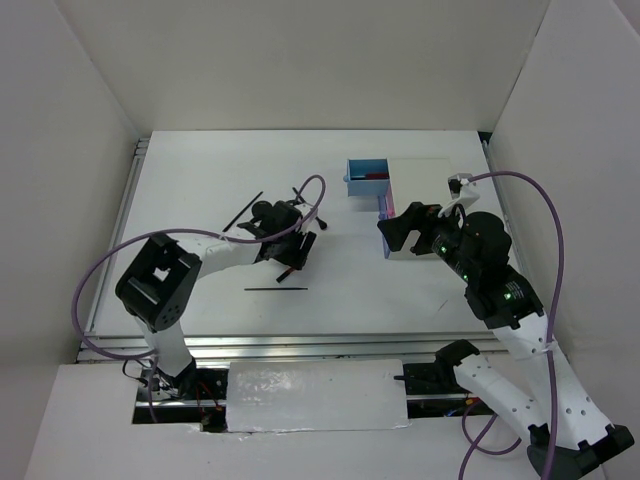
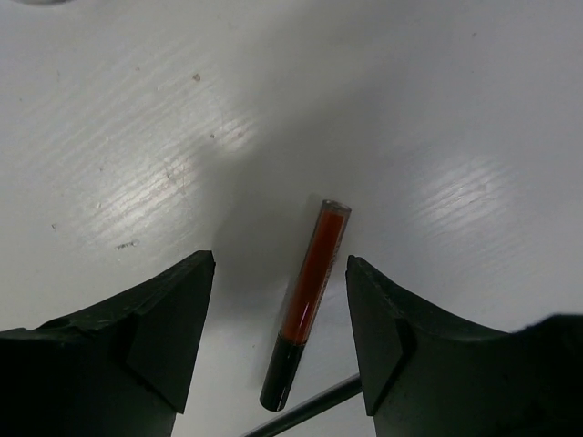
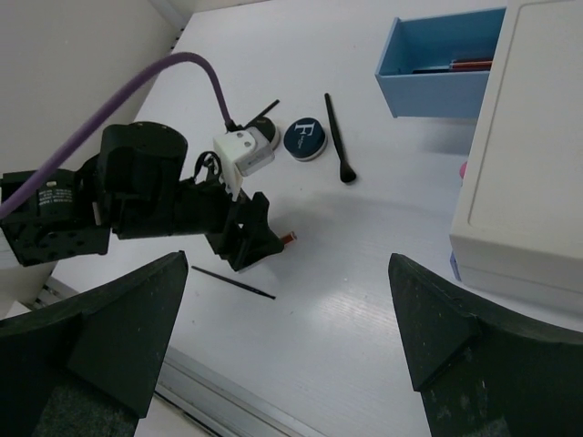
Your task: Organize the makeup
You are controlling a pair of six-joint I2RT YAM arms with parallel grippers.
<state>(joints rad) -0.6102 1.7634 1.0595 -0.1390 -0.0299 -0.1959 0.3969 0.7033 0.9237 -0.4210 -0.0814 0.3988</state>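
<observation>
Makeup (image 3: 304, 139) lies scattered on the table (image 1: 200, 200), and our piece now is a red-and-black stick (image 2: 308, 300) lying flat between the open jaws of our left hand (image 2: 280, 266), untouched by either. We should centre on it, slanting one o'clock to seven o'clock in the wrist view, and close squarely lest it roll on the smooth, glossy white surface or drag the thin black pencil (image 2: 301, 414) beside its dark end. Our right hand (image 3: 287, 264) hangs wide open and empty by the white box (image 3: 528, 155), plain white walls (image 1: 300, 60) around.
</observation>
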